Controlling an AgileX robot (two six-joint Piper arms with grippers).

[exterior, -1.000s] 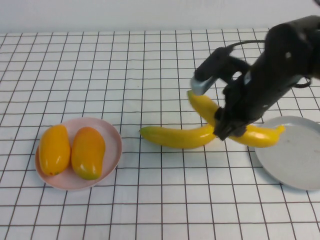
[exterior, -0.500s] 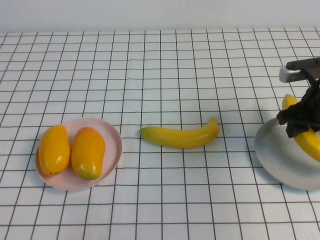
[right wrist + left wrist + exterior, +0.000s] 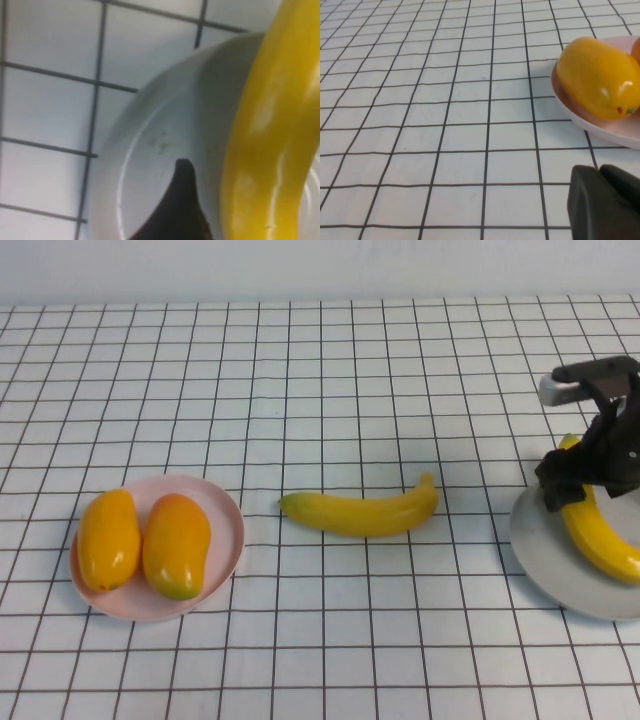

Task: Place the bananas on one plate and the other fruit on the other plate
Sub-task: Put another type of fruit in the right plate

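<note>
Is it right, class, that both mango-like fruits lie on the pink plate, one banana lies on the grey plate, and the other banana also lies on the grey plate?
Not quite. The other banana lies on the checked table between the plates, as the high view shows. The rest holds: both mango-like fruits lie on the pink plate, and one banana lies on the grey plate, by the right gripper.

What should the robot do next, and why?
Probably lift the right gripper away from the grey plate: one banana already lies there. The other banana lies on the table, and both mangoes sit on the pink plate. The left gripper waits beside it.
</note>
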